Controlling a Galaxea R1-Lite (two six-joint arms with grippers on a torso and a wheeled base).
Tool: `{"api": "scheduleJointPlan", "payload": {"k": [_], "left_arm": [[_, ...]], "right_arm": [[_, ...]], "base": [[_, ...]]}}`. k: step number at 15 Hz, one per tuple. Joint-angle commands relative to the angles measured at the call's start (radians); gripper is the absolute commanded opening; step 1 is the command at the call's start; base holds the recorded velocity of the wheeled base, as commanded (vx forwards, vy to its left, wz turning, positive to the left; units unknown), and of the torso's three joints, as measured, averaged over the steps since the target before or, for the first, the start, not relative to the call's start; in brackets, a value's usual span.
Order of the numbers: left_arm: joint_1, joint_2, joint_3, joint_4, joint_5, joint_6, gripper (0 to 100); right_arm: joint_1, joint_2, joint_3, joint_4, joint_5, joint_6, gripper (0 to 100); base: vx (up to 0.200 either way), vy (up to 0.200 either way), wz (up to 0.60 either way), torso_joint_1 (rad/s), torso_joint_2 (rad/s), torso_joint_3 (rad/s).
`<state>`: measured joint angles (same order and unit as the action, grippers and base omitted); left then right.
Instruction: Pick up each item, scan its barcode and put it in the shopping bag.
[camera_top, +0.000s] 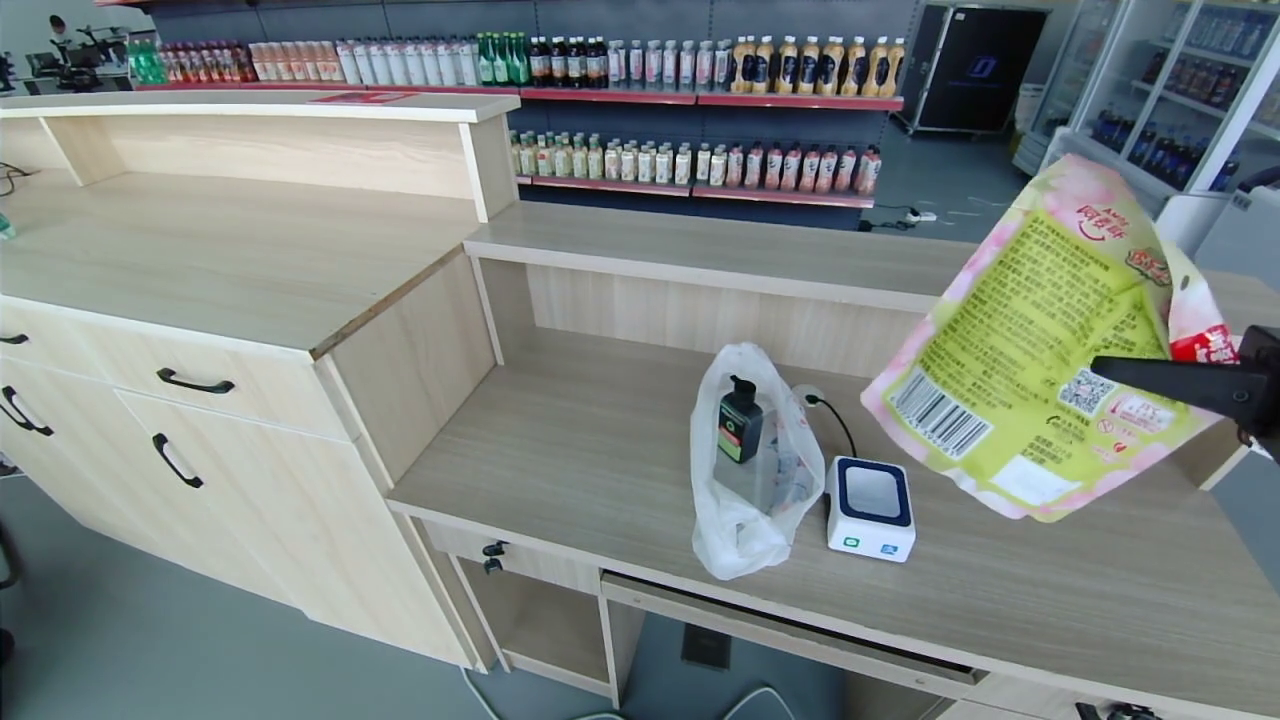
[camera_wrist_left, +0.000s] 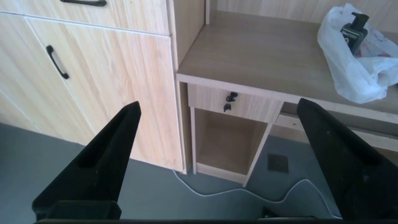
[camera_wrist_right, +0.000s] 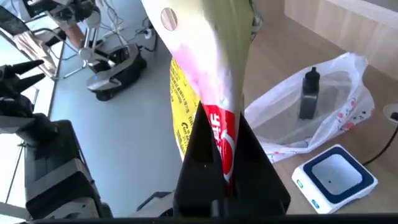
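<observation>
My right gripper (camera_top: 1160, 372) is shut on a green and pink snack pouch (camera_top: 1040, 340), held in the air at the right, above the counter. The pouch's barcode faces my head camera, up and to the right of the white barcode scanner (camera_top: 870, 505). In the right wrist view the pouch (camera_wrist_right: 205, 68) rises from between my fingers (camera_wrist_right: 205, 149). A clear plastic shopping bag (camera_top: 755, 465) lies left of the scanner with a dark pump bottle (camera_top: 740, 420) inside. My left gripper (camera_wrist_left: 217, 162) hangs open over the floor, raised beside the counter.
The wooden checkout counter (camera_top: 620, 440) has a raised shelf behind and a higher cabinet (camera_top: 200, 260) with drawers to the left. A cable (camera_top: 830, 415) runs from the scanner. Shelves of bottles (camera_top: 600, 70) line the back wall.
</observation>
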<state>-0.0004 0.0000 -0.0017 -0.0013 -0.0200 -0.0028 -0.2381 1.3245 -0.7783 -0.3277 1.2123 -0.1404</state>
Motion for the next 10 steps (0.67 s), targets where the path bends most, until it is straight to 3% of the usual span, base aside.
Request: {"api": "scheduleJointPlan", "payload": {"k": [1,6,10], "left_arm": [[0.0,0.002,0.0,0.0,0.0,0.0,100],[0.0,0.002,0.0,0.0,0.0,0.0,100],[0.0,0.002,0.0,0.0,0.0,0.0,100]], "right_arm": [[0.066,-0.077,0.024,-0.001,0.003,0.048,0],[0.226,-0.237,0.004,-0.017,0.003,0.357,0],[0.316,-0.261,-0.058,-0.017,0.003,0.424,0]], "base": [[0.0,0.0,0.0,0.0,0.0,0.0],[0.0,0.0,0.0,0.0,0.0,0.0],[0.0,0.0,0.0,0.0,0.0,0.0]]}}
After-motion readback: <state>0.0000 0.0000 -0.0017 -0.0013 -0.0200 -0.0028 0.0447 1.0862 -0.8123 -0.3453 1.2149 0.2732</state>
